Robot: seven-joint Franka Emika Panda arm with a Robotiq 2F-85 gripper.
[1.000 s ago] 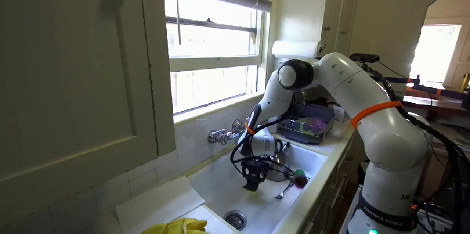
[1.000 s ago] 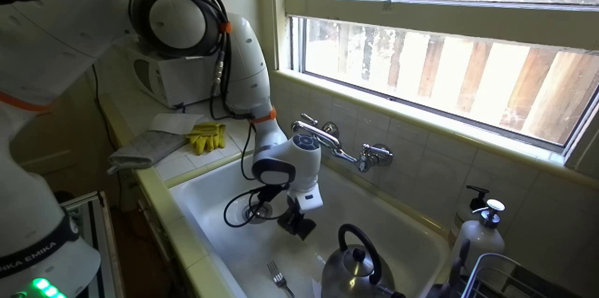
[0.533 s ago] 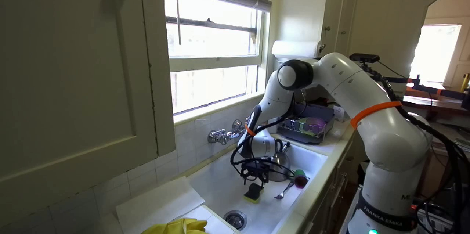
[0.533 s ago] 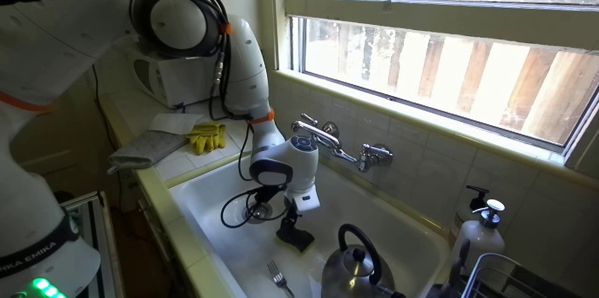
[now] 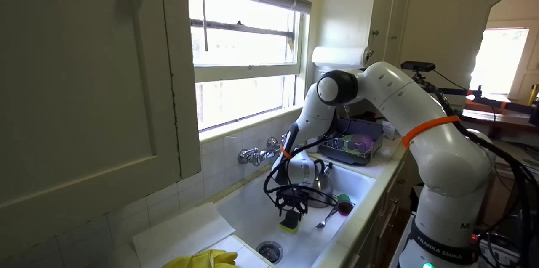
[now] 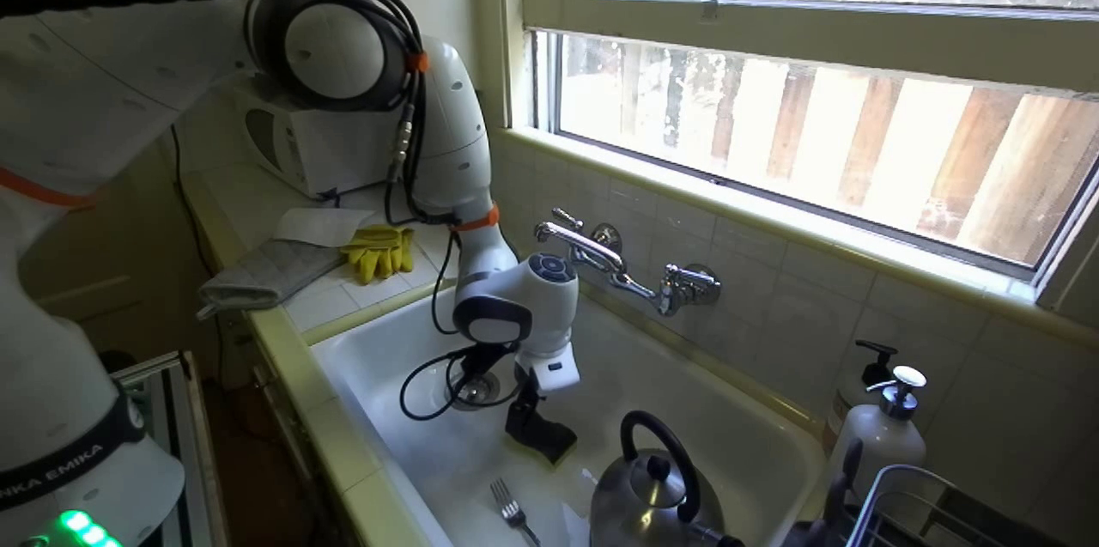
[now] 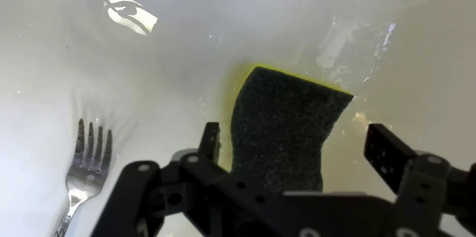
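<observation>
Fork (image 7: 86,178) cut off, sponge (image 7: 282,129) partly hidden

Slim gap between sponge (image 7: 280,125) and spread gripper (image 7: 293,132) at wrist-view left, wider one right, fork (image 7: 84,184) and cup (image 5: 345,207) to one side, kettle (image 6: 644,500) blocking one end of sink (image 6: 635,367), faucet (image 6: 588,248) jutting from tiled wall (image 6: 777,315), bare stretch toward drain (image 5: 270,252).

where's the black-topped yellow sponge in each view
In an exterior view: black-topped yellow sponge low, slightly right of centre; silver metal fork to its right.
In an exterior view: sponge low, central; fork below left.
In the wrist view: sponge just right of centre; fork at left.
Shared landmark: fork.
</observation>
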